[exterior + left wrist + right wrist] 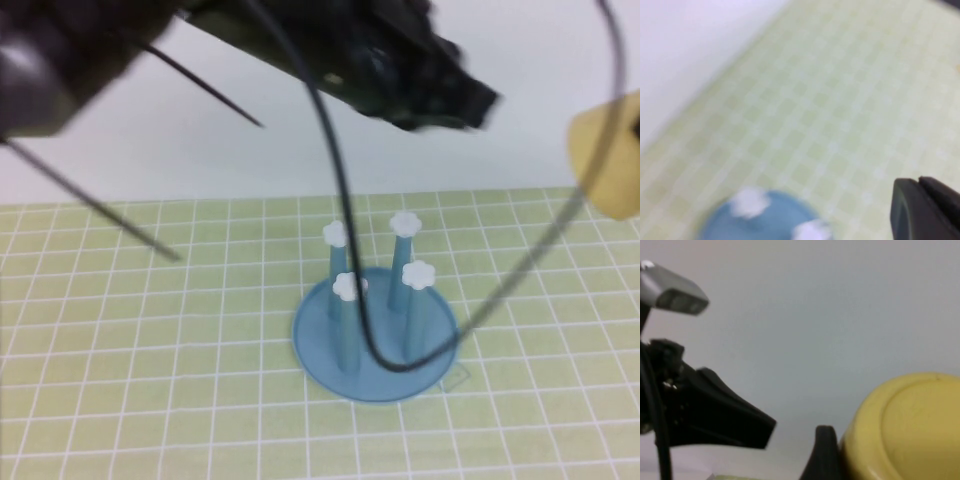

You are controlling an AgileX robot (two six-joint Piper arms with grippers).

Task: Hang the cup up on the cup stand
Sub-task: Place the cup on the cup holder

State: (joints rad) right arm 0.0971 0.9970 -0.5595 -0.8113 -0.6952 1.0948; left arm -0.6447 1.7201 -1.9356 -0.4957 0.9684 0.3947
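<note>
The yellow cup (606, 160) hangs in the air at the far right edge of the high view, well above the mat. My right gripper (634, 125) holds it; in the right wrist view one dark finger (824, 452) presses against the side of the cup (905, 430). The blue cup stand (375, 365) sits mid-mat with four posts topped by white flower caps (404, 224), all bare. My left gripper (468, 100) is high above the mat, blurred, and shut on nothing; its closed fingertips (919, 187) show over the mat near the stand (772, 222).
A black cable (338, 230) loops down from the left arm across the stand's posts and base. The green grid mat (150, 380) covers the table, with a white wall (300, 170) behind. The left arm's dark body (710, 417) shows in the right wrist view.
</note>
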